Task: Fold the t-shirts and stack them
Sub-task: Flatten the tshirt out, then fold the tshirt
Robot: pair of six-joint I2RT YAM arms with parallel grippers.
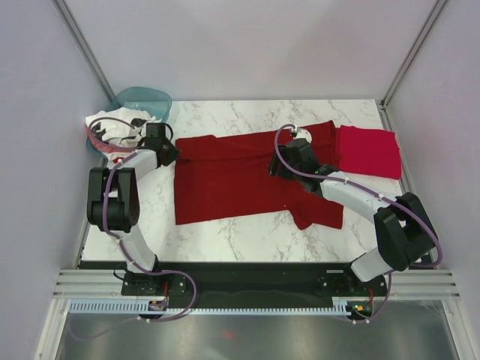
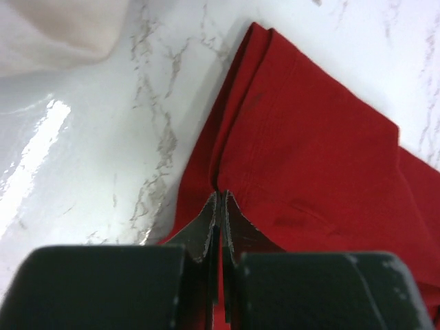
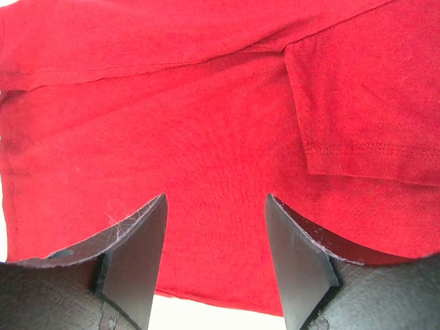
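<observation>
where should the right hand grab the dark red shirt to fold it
Probably its far right sleeve corner, coming in low from the right. The dark red shirt lies flat on the table, so only edges can be pinched, and the left hand is shut on the far left edge, so this mirrors it.

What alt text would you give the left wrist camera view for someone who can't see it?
The left gripper, shut, sits at the folded edge of a dark red t-shirt lying on a white marble table; whether it pinches the cloth is unclear. A bit of white cloth shows in the top left corner.
</observation>
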